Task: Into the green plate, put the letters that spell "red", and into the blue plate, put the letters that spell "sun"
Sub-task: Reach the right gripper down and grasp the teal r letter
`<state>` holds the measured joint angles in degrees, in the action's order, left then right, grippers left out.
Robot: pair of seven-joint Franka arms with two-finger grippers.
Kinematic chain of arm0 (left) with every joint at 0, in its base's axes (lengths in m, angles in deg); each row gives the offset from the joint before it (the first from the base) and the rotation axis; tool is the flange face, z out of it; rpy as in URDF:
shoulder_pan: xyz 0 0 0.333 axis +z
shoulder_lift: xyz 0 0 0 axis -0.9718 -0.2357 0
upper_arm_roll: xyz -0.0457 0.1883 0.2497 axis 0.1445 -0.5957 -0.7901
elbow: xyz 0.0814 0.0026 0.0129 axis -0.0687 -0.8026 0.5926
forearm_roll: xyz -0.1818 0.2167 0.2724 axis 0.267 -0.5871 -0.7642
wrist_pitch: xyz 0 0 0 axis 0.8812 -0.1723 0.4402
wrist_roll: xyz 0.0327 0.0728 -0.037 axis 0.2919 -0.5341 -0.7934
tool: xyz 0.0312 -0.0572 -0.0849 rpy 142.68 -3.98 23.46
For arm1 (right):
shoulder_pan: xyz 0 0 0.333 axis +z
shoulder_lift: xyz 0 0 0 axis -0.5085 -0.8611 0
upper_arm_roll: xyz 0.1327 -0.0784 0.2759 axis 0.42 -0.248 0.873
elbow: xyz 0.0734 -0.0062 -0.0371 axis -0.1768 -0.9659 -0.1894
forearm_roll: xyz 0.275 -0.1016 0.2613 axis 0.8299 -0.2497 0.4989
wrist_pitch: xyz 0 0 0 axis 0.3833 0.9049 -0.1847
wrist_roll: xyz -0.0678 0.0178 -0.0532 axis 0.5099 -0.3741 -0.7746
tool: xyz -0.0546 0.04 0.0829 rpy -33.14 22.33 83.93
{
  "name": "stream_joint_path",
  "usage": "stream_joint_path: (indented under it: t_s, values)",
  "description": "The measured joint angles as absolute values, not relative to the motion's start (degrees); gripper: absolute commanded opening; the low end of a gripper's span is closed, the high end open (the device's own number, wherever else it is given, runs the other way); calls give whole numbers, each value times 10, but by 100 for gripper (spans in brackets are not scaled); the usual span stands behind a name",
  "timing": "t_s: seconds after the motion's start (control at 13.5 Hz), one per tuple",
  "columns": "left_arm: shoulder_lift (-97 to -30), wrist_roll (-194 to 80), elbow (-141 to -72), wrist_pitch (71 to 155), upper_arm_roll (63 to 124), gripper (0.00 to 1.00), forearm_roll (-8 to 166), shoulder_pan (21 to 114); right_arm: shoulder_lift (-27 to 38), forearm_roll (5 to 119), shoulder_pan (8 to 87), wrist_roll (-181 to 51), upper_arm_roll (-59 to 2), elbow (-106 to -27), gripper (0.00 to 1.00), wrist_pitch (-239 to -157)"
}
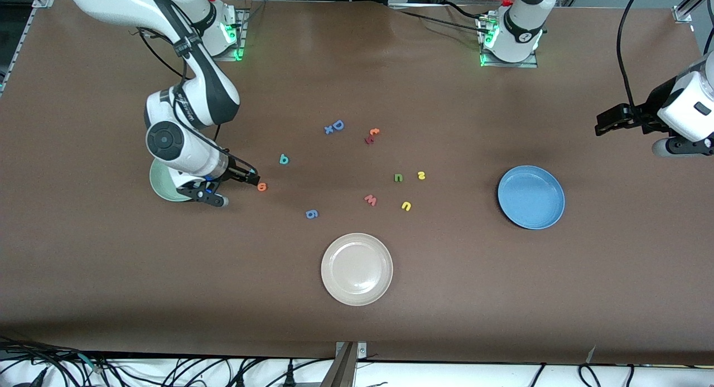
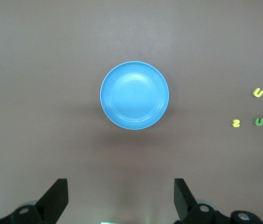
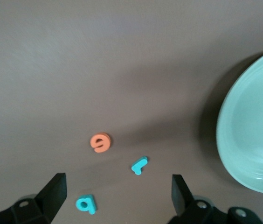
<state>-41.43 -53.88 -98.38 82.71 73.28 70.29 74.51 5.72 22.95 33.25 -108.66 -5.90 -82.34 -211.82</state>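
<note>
Orange "e" (image 1: 261, 187), teal "r" (image 3: 140, 165), teal "d" (image 1: 284, 159): on table beside green plate (image 1: 162, 186); right gripper (image 1: 237, 187) spread wide, empty, over them; yellow "s" (image 1: 421, 175), yellow "u" (image 1: 406, 206), green "n" (image 1: 398, 177): near blue plate (image 1: 531, 197); left gripper (image 2: 120, 198) released, waiting above it.

From the front view, most of the green plate (image 1: 159, 182) sits hidden under my right arm's wrist at the left of the frame; only a crescent shows. The teal "r" (image 3: 140, 165) is hidden in that view, though the right wrist view shows it. The right wrist view also cuts the green plate off at its right edge. The left end effector (image 1: 605, 122) is half out of frame at the right edge. The small reddish letters (image 1: 371, 135) at centre are too small to read.
</note>
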Motion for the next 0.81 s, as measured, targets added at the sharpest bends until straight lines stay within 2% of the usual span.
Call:
stream_joint_path:
  t_s: [0.3,0.44,0.52,0.67,0.81]
  values:
    - [-414,-542,-984,827,733,100,703,745,30,229,336,-1088,-59,-862,99,-2162]
    - [-414,-543,-984,827,733,100,703,745,25,229,336,-1088,-59,-882,90,-2189]
    - [-414,-543,-984,827,734,100,703,745,25,229,336,-1088,-59,-887,82,-2194]
    - [-414,-543,-984,828,734,100,703,746,25,229,336,-1089,-59,-890,77,-2194]
    - [-414,-549,-982,829,734,100,703,747,24,229,336,-1089,-59,-892,77,-2194]
